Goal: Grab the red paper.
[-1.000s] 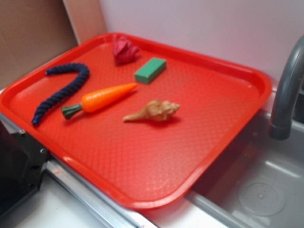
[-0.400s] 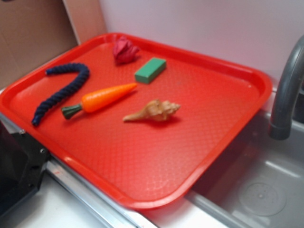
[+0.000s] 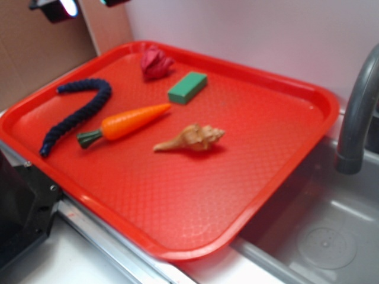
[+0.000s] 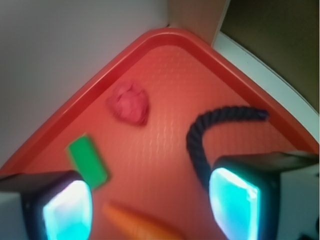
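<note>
The red paper [image 3: 155, 63] lies crumpled in the far left corner of a glossy red tray [image 3: 278, 177], close to the tray's far rim and touching nothing else. Just to its right, a little nearer, lies a green block [image 3: 188, 87]. Nearer again, an orange toy carrot [image 3: 127, 123] lies with its green stem pointing left, and a tan seashell [image 3: 192, 138] rests to the right of it, apart from it. A dark blue rope [image 3: 76, 113] curves along the left side of the tray. The exterior view alone shows the setting — the tray sits over the edge of a grey sink [image 3: 320, 236], with a grey tap [image 3: 358, 112] at the right edge. In that view the gripper [image 3: 80, 5] appears only as two dark tips with glowing pads at the top left corner, high above and to the left of the paper. The wrist view looks down between the fingers [image 4: 235, 197] — two lit cyan pads set wide apart at the bottom corners, so the jaws are open with nothing between them. There the paper [image 4: 130, 103] sits blurred ahead of the gap, well clear of both pads, with the block [image 4: 88, 161] beside the left pad, the rope [image 4: 210, 132] running up from the right pad, and the carrot's [image 4: 142, 225] tip at the bottom edge. The seashell, sink and tap fall outside this view.
</note>
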Robot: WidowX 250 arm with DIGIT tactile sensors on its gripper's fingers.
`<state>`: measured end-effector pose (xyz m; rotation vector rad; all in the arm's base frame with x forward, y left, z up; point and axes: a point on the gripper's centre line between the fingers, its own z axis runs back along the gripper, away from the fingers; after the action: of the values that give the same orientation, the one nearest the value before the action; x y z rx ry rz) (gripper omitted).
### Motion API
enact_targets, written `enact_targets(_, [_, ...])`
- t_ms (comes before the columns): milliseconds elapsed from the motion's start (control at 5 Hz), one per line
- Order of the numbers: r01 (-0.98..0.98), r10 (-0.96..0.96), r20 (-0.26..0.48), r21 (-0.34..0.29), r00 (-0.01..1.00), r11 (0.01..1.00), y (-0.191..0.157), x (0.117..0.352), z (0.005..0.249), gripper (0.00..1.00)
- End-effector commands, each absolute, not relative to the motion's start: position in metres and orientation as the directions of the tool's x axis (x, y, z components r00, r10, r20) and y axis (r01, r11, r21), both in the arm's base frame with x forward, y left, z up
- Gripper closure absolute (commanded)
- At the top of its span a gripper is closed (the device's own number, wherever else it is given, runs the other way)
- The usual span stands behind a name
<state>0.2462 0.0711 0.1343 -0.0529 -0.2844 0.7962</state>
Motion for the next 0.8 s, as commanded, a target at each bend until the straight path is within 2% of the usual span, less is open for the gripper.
enact_targets(0, [-0.715, 0.718, 0.323, -0.152, 0.617, 0.683, 0.093, 0.289, 0.09, 0.0])
enact_targets(200, [-0.699, 0.712, 0.294, -0.169, 0.637, 0.695, 0.098, 0.304, 0.072, 0.0])
enact_targets(400, [-0.689, 0.697, 0.269, -0.142, 0.664, 0.711, 0.099, 0.317, 0.052, 0.0])
enact_targets(600, [-0.694, 0.686, 0.291, -0.091, 0.668, 0.714, 0.1, 0.319, 0.041, 0.0])
